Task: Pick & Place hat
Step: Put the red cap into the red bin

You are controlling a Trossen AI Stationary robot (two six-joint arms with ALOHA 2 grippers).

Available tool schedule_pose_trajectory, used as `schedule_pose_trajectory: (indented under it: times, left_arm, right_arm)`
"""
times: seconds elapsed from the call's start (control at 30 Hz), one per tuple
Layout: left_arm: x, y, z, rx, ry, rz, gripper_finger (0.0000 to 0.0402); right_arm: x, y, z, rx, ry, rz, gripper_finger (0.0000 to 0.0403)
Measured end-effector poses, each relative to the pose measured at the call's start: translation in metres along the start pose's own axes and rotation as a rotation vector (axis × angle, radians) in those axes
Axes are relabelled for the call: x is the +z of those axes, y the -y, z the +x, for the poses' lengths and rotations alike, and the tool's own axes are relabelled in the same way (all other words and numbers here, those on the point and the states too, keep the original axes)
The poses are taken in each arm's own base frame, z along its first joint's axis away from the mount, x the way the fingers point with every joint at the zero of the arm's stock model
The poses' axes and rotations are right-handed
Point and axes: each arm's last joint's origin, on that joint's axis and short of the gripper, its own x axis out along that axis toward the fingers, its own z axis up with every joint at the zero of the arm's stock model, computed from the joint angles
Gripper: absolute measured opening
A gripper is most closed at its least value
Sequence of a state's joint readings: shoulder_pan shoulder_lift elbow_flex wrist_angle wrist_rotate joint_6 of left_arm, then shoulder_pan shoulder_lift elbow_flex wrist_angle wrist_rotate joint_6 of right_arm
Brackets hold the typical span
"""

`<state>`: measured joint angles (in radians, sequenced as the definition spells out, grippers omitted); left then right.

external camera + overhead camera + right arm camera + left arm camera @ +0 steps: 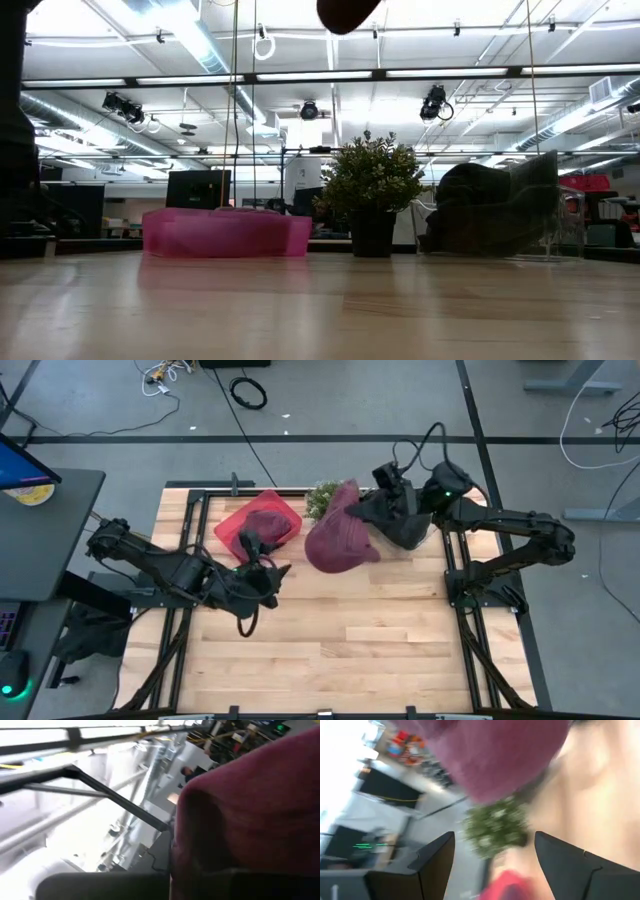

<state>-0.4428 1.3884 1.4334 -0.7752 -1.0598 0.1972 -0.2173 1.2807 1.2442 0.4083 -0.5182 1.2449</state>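
Note:
A maroon hat (338, 542) hangs in the air over the table's far middle, at the end of my right gripper (368, 516), which is shut on it. It fills the right half of the right wrist view (250, 810) and shows at the top of the low view (345, 12). My left gripper (272, 574) stands open to the hat's left, apart from it, with nothing between its fingers (437, 865). The hat (505, 755) shows ahead of those fingers. A second maroon hat (266, 522) lies in a red tray (232, 528). My right gripper holds the maroon hat by its edge on the right side (358, 520), coming at it from the table's right. The hat itself covers the fingers in the right wrist view, so the kind of hold does not show. The hat hangs lifted clear of the table.
A small potted plant (321, 498) stands at the far edge between the red tray and a clear container (500, 215) that holds dark hats (405, 528). Bare wooden table (340, 650) lies toward the near edge.

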Motion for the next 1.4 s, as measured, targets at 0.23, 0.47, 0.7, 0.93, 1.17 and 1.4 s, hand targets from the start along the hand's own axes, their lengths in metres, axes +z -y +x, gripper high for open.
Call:
schedule_pose_trajectory:
  times: [0.23, 0.47, 0.7, 0.93, 1.17, 1.4]
  left_arm:
    - [0.001, 0.002, 0.018, 0.186, -0.083, 0.122, 0.0279]
    - [0.006, 0.004, 0.036, 0.221, -0.098, 0.071, 0.0279]
    - [0.019, 0.001, 0.037, 0.226, -0.036, 0.034, 0.0274]
    - [0.030, -0.003, 0.037, 0.192, 0.045, 0.090, 0.0246]
    - [0.038, -0.012, 0.043, 0.199, 0.098, 0.173, 0.0221]
    - [0.041, -0.016, 0.042, 0.238, 0.095, 0.201, 0.0171]
  right_arm:
    - [0.005, -0.008, 0.000, 0.068, 0.101, 0.056, 0.0019]
    - [0.008, -0.011, -0.001, 0.087, 0.165, 0.077, 0.0019]
    - [0.008, -0.009, 0.000, 0.079, 0.187, 0.080, 0.0019]
    - [0.008, -0.009, 0.000, 0.083, 0.189, 0.085, 0.0019]
    - [0.009, -0.011, 0.000, 0.100, 0.192, 0.086, 0.0019]
    - [0.008, -0.013, 0.000, 0.123, 0.169, 0.103, 0.0019]
